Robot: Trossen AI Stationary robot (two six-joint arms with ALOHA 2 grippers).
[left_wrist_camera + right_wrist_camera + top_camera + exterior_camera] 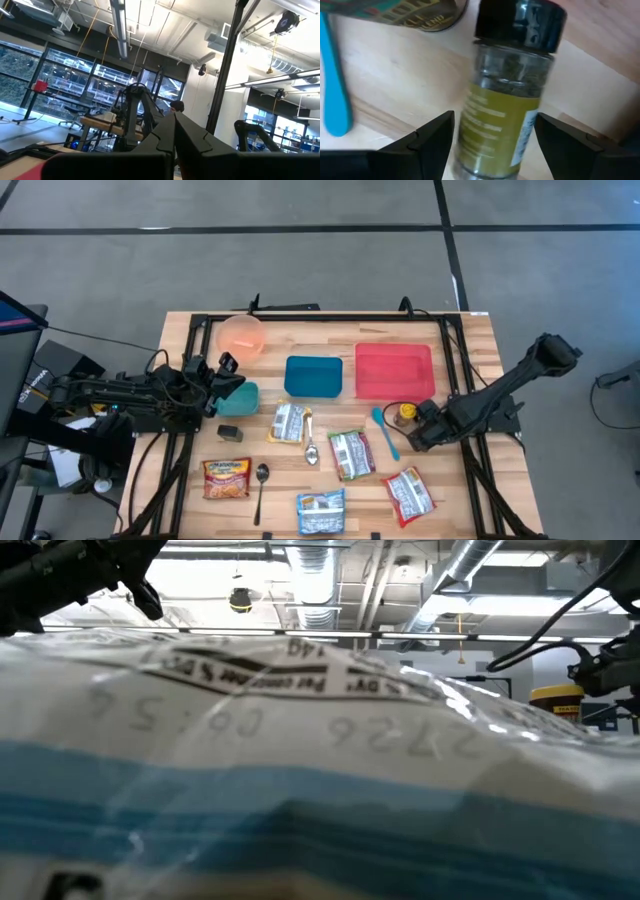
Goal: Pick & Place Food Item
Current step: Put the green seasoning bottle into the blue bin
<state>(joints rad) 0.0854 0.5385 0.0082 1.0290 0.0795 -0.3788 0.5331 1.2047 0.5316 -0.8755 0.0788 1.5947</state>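
My right end effector [492, 132] stands wide apart astride the spice jar [507, 100] on the bench [405, 90]; I should centre, then close gently on its body

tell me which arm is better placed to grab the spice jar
Right. The right gripper is open with the spice jar between its fingers, beside the blue spoon. The left gripper is shut, off at the table's left side by the teal bowl.
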